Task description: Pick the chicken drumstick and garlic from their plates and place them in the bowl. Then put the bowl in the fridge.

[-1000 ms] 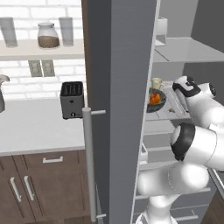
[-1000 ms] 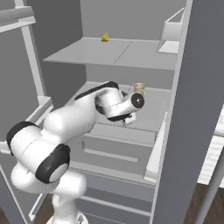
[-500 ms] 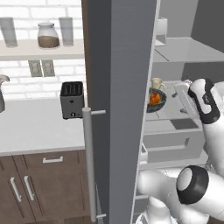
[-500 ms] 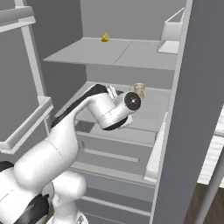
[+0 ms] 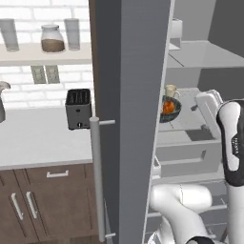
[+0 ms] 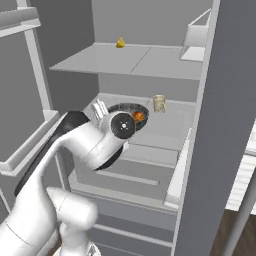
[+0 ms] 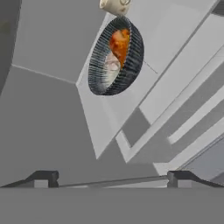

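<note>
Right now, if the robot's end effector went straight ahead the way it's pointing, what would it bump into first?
Probably the fridge shelf. The open, empty end effector looks along the pale shelf, and the bowl with the drumstick and garlic sits farther on, a bit off that line. Depth is hard to judge here.

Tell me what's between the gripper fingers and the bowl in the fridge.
Nothing: in the hand view only bare pale shelf separates the open fingers from the bowl holding the chicken drumstick and garlic.
</note>
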Controlling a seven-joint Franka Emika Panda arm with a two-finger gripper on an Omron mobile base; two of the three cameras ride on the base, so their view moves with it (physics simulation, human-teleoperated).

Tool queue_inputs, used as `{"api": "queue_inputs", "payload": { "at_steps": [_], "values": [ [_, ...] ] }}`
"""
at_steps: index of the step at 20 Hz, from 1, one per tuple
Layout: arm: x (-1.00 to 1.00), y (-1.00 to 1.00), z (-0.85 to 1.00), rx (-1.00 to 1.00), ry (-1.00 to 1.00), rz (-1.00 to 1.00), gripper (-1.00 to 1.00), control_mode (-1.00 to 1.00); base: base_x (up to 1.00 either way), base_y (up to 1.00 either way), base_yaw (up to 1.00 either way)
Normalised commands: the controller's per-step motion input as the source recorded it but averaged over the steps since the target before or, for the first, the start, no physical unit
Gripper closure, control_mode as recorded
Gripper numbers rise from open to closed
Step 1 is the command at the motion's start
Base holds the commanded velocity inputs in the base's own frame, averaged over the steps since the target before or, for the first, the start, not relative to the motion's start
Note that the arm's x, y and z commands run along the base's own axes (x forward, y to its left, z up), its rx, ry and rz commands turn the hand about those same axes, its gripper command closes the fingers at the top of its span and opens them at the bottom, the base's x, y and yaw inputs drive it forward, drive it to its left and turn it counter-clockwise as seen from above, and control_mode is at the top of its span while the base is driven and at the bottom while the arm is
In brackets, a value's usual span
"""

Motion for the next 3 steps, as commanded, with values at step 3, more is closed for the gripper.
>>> {"api": "queue_inputs", "payload": {
  "at_steps": [3],
  "values": [
    [-1.00, 0.17, 0.01, 0.00, -0.17, 0.02, -1.00, -1.00, 0.00, 0.00, 0.00]
  ]
}}
